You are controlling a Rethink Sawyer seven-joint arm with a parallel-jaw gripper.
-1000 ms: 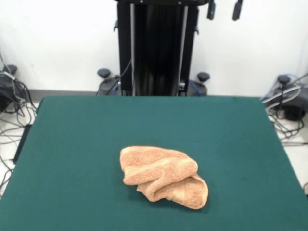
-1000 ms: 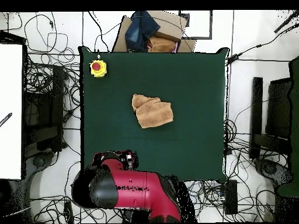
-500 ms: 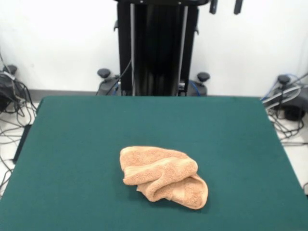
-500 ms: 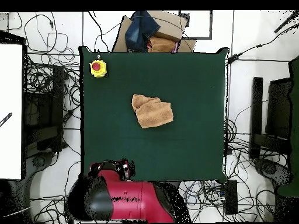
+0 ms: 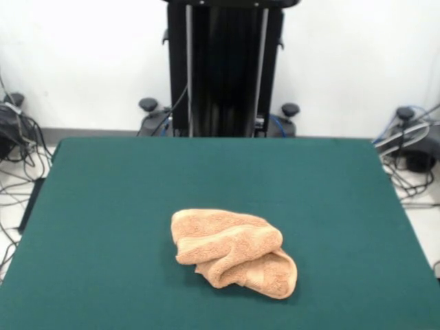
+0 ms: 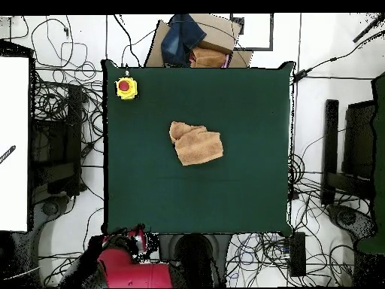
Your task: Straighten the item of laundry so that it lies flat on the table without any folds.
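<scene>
Arm (image 6: 124,267): red, lower left of the overhead frame, just off the worktop's edge; fingers' state cannot be told. Towel (image 5: 232,251): peach-orange, bunched in overlapping folds, lower centre of the front frame, resting on the worktop (image 5: 103,227). Button box (image 6: 126,87): yellow with red cap, worktop's upper-left corner in the overhead frame.

I see my arm (image 6: 124,263) has swung further off the tabletop (image 6: 248,188): in the overhead view its red bulk, which overlapped the base-side edge a second ago, now sits wholly outside that edge, near its corner. In the front view, the two dark tips that hung at the top edge have gone out of sight.
</scene>
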